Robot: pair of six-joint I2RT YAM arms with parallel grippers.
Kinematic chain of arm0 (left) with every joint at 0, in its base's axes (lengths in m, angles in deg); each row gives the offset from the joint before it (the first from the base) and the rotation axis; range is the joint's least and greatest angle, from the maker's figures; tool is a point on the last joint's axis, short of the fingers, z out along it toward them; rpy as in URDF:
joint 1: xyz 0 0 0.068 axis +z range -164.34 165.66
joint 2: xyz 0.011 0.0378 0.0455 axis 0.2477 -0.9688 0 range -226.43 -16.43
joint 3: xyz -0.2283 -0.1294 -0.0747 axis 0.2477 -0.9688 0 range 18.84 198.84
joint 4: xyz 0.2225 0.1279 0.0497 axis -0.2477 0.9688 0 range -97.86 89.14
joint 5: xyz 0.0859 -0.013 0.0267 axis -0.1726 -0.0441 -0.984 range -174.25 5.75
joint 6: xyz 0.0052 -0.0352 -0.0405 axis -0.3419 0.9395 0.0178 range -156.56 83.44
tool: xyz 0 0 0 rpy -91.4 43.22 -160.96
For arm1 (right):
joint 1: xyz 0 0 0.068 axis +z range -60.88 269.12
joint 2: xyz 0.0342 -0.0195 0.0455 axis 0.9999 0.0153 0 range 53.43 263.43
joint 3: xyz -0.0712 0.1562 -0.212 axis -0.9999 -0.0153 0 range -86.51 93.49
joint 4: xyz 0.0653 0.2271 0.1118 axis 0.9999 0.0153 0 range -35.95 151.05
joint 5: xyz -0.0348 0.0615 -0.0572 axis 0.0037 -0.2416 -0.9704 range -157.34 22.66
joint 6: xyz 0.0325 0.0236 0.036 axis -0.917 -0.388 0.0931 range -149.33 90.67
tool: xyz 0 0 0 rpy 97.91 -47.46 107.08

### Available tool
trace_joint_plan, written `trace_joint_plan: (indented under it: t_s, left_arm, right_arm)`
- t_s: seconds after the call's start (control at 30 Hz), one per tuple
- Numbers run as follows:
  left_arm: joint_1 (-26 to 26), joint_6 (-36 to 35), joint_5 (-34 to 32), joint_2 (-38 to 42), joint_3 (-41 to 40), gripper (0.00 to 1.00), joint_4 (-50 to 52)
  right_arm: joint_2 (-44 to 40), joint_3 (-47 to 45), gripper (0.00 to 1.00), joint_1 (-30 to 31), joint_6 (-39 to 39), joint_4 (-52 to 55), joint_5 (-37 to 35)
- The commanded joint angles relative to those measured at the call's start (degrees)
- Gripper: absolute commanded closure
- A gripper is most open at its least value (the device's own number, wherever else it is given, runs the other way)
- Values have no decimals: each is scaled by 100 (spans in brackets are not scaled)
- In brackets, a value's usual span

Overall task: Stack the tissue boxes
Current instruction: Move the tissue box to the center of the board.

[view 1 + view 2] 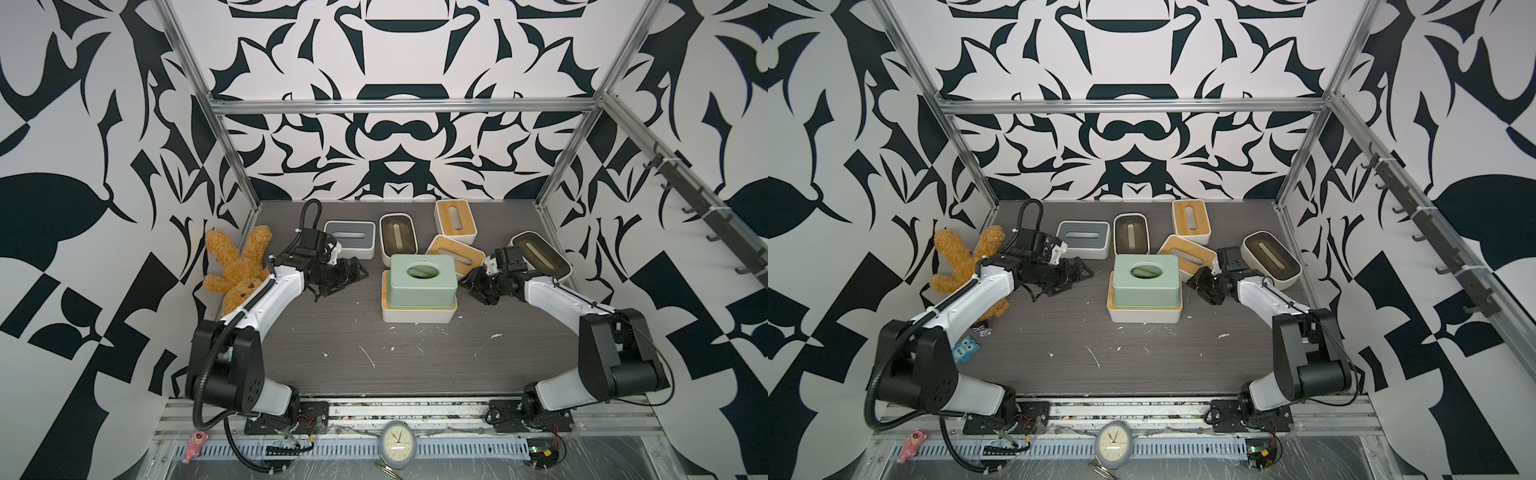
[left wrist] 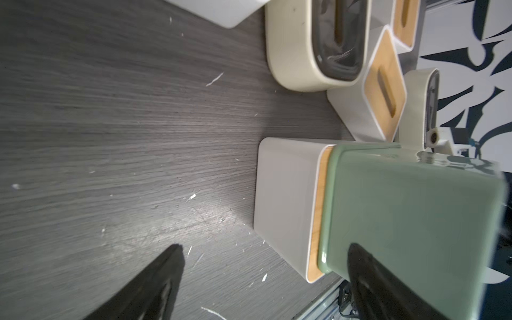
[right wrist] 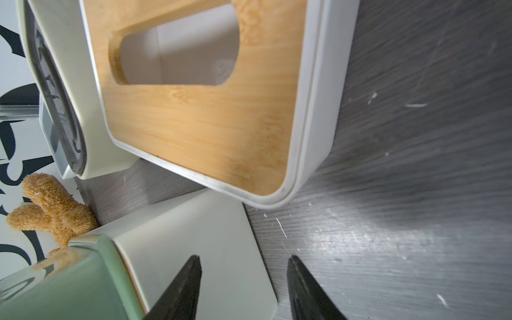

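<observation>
A mint green tissue box (image 1: 419, 282) sits on a white bamboo-lidded box (image 1: 415, 316) at mid-table, seen in both top views. My left gripper (image 1: 343, 286) hangs open to its left, apart from it; in the left wrist view the fingers (image 2: 166, 266) stand wide with table and part of the stack in view between. My right gripper (image 1: 469, 289) is just right of the stack, its fingertips (image 3: 191, 266) a narrower gap apart and holding nothing. Behind are a grey-lidded box (image 1: 349, 239), a cream dark-lidded box (image 1: 398, 237), two bamboo-lidded boxes (image 1: 456, 220) (image 1: 455, 253) and another cream box (image 1: 540, 253).
A brown plush bunny (image 1: 237, 270) leans in the left corner behind my left arm. A small blue item (image 1: 963, 349) lies by the left arm's base. A clock (image 1: 398, 444) and a pink toy (image 1: 195, 444) sit on the front rail.
</observation>
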State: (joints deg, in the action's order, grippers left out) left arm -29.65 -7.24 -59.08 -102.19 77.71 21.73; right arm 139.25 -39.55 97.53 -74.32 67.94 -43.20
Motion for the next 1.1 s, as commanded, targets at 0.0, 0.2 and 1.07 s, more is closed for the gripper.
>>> trace_joint_plan:
  t_s: [0.0, 0.2, 1.07]
  left_arm:
    - [-224, 87, -15, -347, 102, 7, -229]
    - [-545, 21, -169, -1053, 370, 11, -229]
    - [-657, -273, -400, -653, -388, 10, -26]
  right_arm:
    - [52, 115, 47, 80, -45, -253, -143]
    - [194, 143, 47, 179, -48, -299, -172]
    - [203, 223, 47, 1235, -351, -412, -250]
